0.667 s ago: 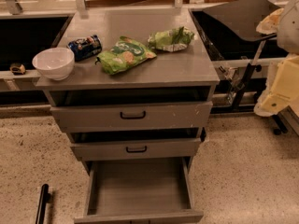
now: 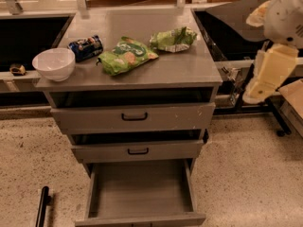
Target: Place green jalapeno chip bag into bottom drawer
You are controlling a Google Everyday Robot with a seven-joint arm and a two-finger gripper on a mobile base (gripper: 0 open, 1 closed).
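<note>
Plainly, green jalapeno chip bag (image 2: 173,39) lies well apart from the pincer (image 2: 259,85); grip open and empty.

No legible print on chip bags (image 2: 127,55) (image 2: 173,39), can (image 2: 85,47); jaws far right, beside cabinet (image 2: 132,118).

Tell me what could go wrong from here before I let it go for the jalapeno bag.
1. The green jalapeno chip bag lies close beside a flatter bright-green bag. The gripper, off to the cabinet's right, could grab the wrong one.
2. The upper drawers sit shut above the open bottom drawer, so the arm or bag may clip them on the way down.
</note>
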